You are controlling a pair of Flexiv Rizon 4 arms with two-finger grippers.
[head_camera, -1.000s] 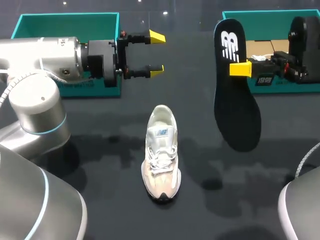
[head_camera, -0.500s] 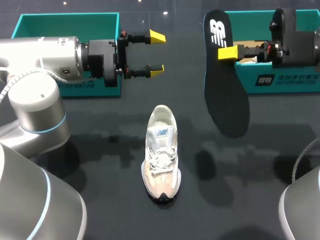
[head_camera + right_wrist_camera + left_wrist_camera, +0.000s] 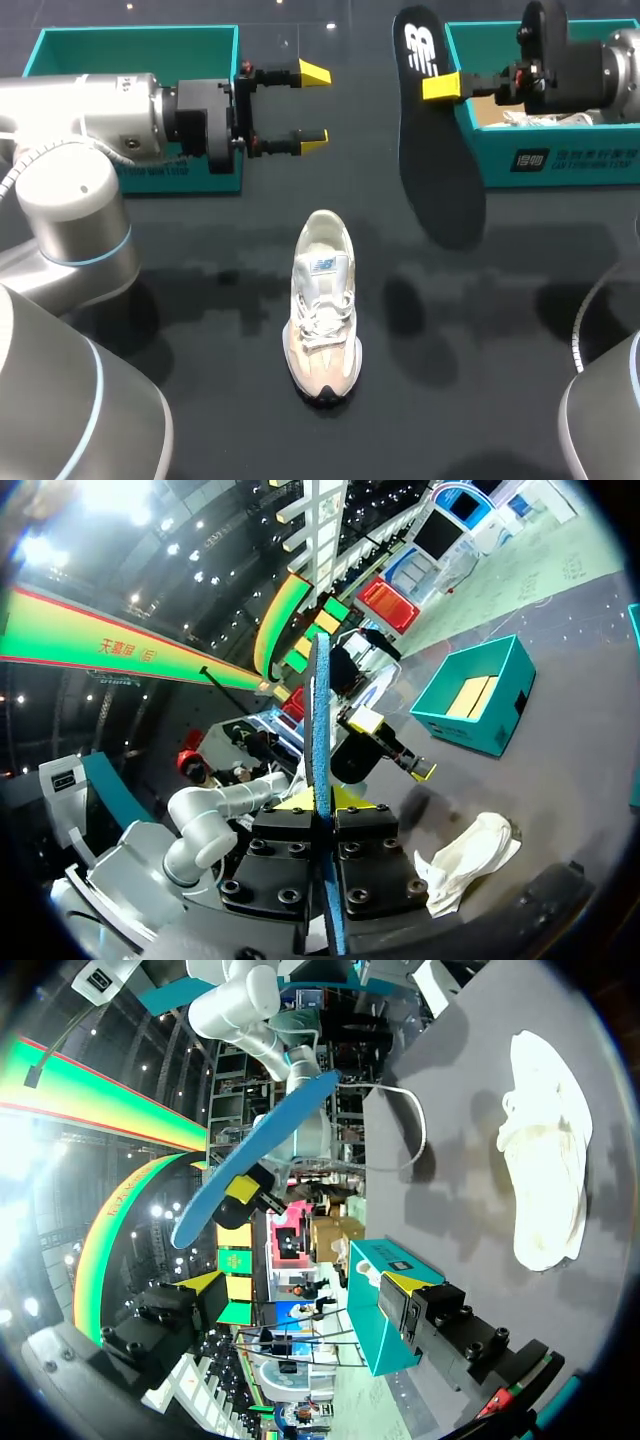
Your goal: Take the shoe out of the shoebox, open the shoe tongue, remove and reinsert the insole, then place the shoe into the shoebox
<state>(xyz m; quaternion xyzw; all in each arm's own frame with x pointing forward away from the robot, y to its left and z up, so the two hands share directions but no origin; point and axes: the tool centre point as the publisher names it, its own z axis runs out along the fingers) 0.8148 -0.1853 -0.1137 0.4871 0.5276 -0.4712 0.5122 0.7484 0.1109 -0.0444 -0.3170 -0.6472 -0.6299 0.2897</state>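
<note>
A cream sneaker (image 3: 323, 300) lies on the black table's middle, toe toward the front edge; it also shows as the sneaker (image 3: 545, 1160) and the sneaker (image 3: 465, 860). My right gripper (image 3: 440, 87) is shut on a black insole (image 3: 437, 160), held in the air beside the right teal shoebox (image 3: 560, 160). In the right wrist view the insole (image 3: 320, 710) stands edge-on between the right gripper (image 3: 325, 800). My left gripper (image 3: 312, 104) is open and empty, behind the sneaker. From the left gripper (image 3: 300, 1288) the insole (image 3: 255, 1155) shows blue.
A second teal box (image 3: 130, 50) stands at the back left, partly behind my left arm; it shows as the teal box (image 3: 480, 695) too. The right shoebox holds pale paper (image 3: 530, 118). Bare black tabletop (image 3: 200, 330) surrounds the sneaker.
My right arm has carried the insole toward the back and somewhat leftward, holding it beside the right shoebox. The left arm and the sneaker have not moved.
</note>
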